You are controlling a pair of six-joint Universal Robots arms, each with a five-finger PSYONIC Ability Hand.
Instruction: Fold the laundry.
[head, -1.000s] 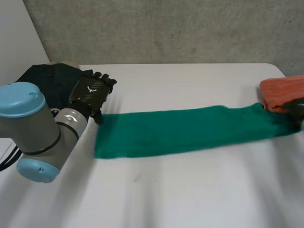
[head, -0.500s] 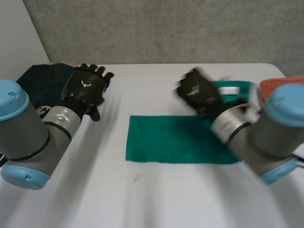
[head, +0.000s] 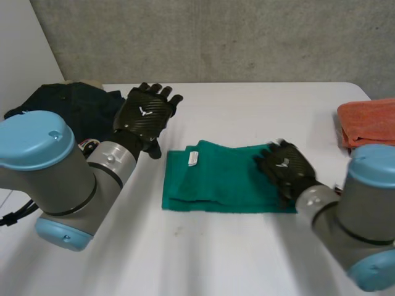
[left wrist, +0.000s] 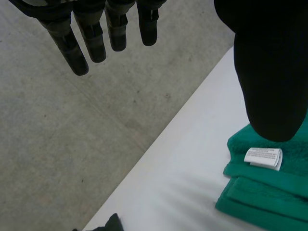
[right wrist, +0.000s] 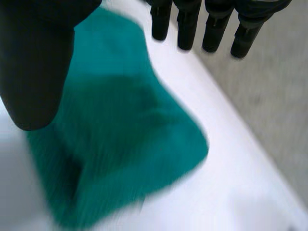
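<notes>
A folded green terry towel (head: 222, 179) lies in the middle of the white table (head: 247, 259), a small white label (head: 193, 158) showing on top near its left end. The black left hand (head: 143, 115) is beside that end, fingers straight and holding nothing; the black right hand (head: 285, 169) is over the towel's right end, fingers also straight and empty. A folded orange cloth (head: 368, 120) sits at the table's right edge, and a dark navy garment pile (head: 68, 102) at its far left corner.

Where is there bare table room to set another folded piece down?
Bare: the far strip of white table beyond the folded green towel, between the left hand and the orange folded cloth; also the near strip between the arms. Crowded: the far-left corner with the dark clothes pile.
</notes>
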